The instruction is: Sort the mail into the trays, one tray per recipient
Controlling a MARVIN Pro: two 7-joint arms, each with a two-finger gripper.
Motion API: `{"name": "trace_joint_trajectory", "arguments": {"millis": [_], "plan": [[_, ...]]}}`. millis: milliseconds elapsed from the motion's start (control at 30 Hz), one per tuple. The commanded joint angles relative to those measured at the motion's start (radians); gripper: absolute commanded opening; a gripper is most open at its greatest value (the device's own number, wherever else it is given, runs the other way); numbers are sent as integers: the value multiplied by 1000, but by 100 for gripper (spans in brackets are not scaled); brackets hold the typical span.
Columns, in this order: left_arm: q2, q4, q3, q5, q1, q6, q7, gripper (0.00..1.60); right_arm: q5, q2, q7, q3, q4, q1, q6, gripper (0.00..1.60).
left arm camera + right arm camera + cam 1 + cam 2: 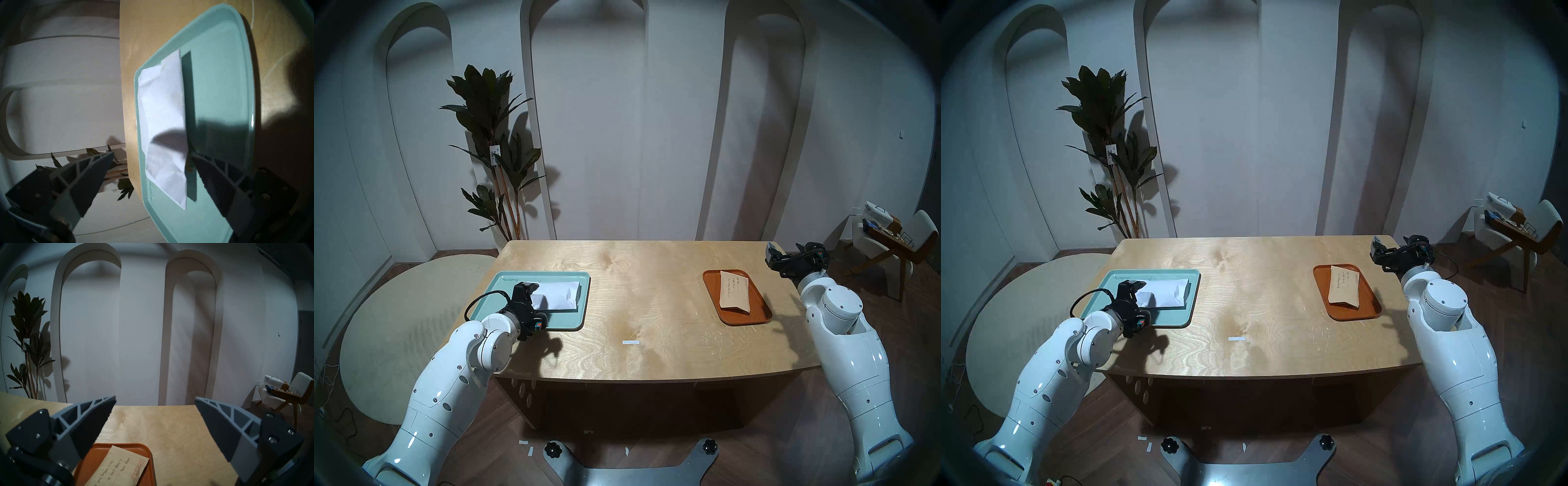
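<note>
The white envelope [558,295] lies flat in the mint-green tray [566,322] on the table's left side. My left gripper [529,287] hovers over the envelope's left end, open and empty. In the left wrist view the envelope [164,118] sits between its spread fingers [95,171], just beyond the tips. The tan envelope [734,290] with handwritten lines lies in the orange-brown tray [758,314] on the right. My right gripper [770,253] is open and empty, raised beyond that tray near the table's far right corner. The right wrist view shows the tan envelope [117,468] below the gripper.
A small white tape strip [630,342] lies near the table's front middle. A tall potted plant [490,152] stands behind the table's left corner. A chair [890,244] with clutter stands on the floor to the right.
</note>
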State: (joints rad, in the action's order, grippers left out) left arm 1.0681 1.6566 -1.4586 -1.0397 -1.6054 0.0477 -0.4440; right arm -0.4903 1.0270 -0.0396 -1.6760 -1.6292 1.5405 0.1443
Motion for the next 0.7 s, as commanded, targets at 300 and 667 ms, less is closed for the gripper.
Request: {"name": "trace_joint_trajectory", "arguments": {"millis": [300, 667], "plan": [[52, 234, -117, 216, -24, 49, -127, 160, -1, -3, 1, -5, -16, -12, -8, 160], [199, 363, -149, 462, 36, 156, -128, 160, 0, -3, 1, -4, -13, -13, -6, 160]]}}
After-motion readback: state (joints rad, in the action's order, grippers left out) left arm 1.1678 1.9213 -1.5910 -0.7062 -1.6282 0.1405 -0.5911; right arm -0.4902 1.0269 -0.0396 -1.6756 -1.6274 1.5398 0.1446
